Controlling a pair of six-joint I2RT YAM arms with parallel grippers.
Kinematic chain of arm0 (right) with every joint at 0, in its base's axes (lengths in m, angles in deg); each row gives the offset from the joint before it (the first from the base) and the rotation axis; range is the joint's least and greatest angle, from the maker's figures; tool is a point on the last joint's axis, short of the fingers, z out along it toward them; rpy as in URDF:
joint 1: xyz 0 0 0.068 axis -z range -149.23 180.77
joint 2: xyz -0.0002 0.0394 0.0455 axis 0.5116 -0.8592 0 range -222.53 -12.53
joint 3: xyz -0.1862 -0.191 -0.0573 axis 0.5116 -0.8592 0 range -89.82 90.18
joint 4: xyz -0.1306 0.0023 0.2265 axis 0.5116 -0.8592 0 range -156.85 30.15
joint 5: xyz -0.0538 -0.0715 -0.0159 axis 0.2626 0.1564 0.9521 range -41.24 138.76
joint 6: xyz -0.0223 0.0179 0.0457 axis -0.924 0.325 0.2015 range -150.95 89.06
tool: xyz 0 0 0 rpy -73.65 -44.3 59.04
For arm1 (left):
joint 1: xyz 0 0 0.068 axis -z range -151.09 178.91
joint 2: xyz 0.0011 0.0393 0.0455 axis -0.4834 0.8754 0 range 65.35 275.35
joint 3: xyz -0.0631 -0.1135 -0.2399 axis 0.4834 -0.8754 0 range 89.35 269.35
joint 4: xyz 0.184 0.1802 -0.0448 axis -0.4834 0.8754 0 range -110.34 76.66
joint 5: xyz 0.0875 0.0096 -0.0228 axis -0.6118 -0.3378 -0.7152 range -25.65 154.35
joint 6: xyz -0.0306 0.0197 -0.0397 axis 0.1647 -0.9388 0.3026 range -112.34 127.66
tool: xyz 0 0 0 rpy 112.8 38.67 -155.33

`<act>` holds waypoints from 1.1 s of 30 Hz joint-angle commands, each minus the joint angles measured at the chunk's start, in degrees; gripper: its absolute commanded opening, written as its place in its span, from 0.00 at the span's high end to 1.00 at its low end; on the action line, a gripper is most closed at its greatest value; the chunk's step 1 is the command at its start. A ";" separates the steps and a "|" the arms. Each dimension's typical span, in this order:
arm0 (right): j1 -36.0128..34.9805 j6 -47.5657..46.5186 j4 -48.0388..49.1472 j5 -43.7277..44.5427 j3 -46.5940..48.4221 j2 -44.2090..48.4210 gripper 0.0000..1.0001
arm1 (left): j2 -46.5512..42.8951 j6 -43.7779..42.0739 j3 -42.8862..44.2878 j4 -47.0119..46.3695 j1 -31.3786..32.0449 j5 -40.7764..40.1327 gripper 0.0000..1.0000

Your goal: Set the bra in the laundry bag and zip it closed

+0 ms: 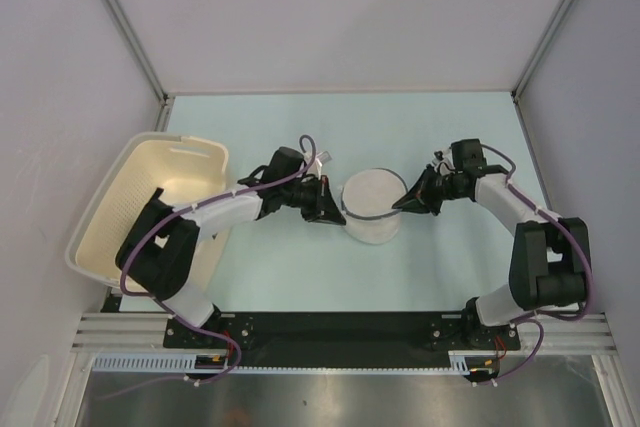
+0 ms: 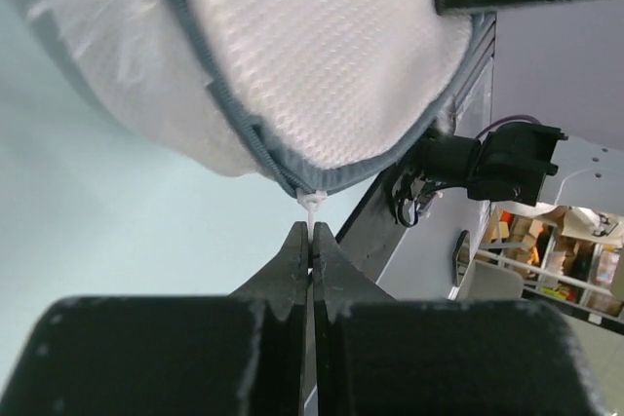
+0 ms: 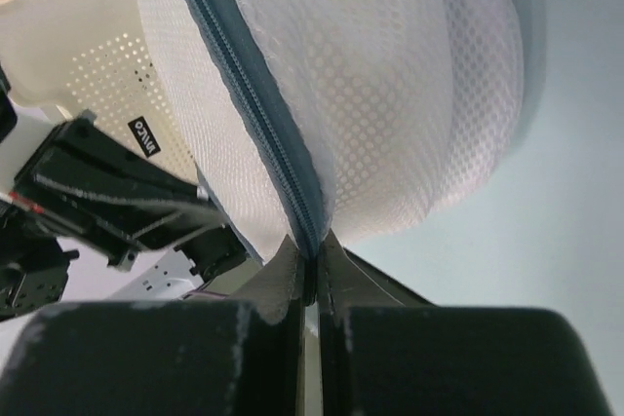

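Zipping step, I judge. The bag (image 1: 371,205) sits mid-table; the bra is unseen, presumably inside. Left gripper (image 2: 310,233) pinches the pull (image 2: 310,206), and right gripper (image 3: 310,250) clamps the bag's zipper (image 3: 263,124). Next I draw the pull along, bracing right.

Lab booth — plain panel walls (image 1: 350,7) (aluminium posts (image 1: 123,22)).

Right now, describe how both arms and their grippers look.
The left arm and right arm have white links and black joints, with purple cables looped along each. The left gripper and right gripper are matte black, their fingers tapering to thin tips.
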 commanded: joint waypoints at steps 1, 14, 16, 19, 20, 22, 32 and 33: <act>-0.03 -3.85 0.99 0.90 7.77 -4.99 1.00 | -0.30 -1.25 4.92 2.68 3.84 0.99 1.00; -0.66 -4.73 -11.14 6.88 12.63 -4.14 0.25 | 7.44 13.27 8.87 -14.47 12.12 2.75 1.00; -0.92 -1.93 -9.83 6.09 7.90 0.50 0.24 | 7.79 13.44 9.05 -14.64 12.12 3.19 1.00; -2.84 2.29 -4.84 4.51 2.79 5.78 0.25 | 7.88 13.88 8.79 -15.25 12.12 3.54 1.00; -3.55 5.35 -3.33 4.51 1.73 6.59 0.26 | 7.71 13.88 8.70 -15.34 12.12 3.63 1.00; -6.27 8.44 0.10 5.38 0.58 6.95 0.33 | 7.62 13.62 8.70 -15.26 12.12 3.98 1.00; -2.77 5.57 1.87 3.28 1.37 2.29 0.98 | 4.99 8.98 5.29 -8.32 10.46 1.70 1.00; -1.37 4.34 1.61 1.54 1.45 1.76 1.00 | 3.76 8.09 4.49 -7.09 9.84 0.83 1.00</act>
